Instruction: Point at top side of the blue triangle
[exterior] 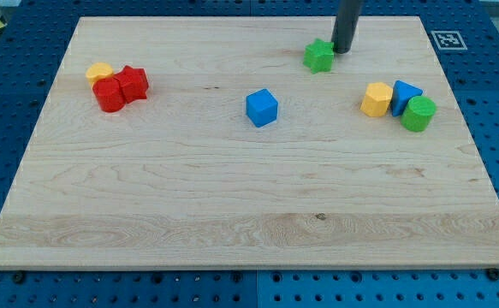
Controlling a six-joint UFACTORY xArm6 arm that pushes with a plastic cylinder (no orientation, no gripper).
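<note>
The blue triangle [405,93] lies at the view's right, wedged between a yellow hexagon block [376,99] on its left and a green cylinder [418,113] at its lower right. My tip [342,50] is near the view's top, touching the right side of a green star block [318,56]. The tip stands up and to the left of the blue triangle, well apart from it.
A blue cube [262,108] sits near the middle of the wooden board [232,214]. At the view's left a yellow block [99,72], a red star block [133,82] and a red cylinder [109,95] cluster together. A marker tag [445,39] lies at the top right corner.
</note>
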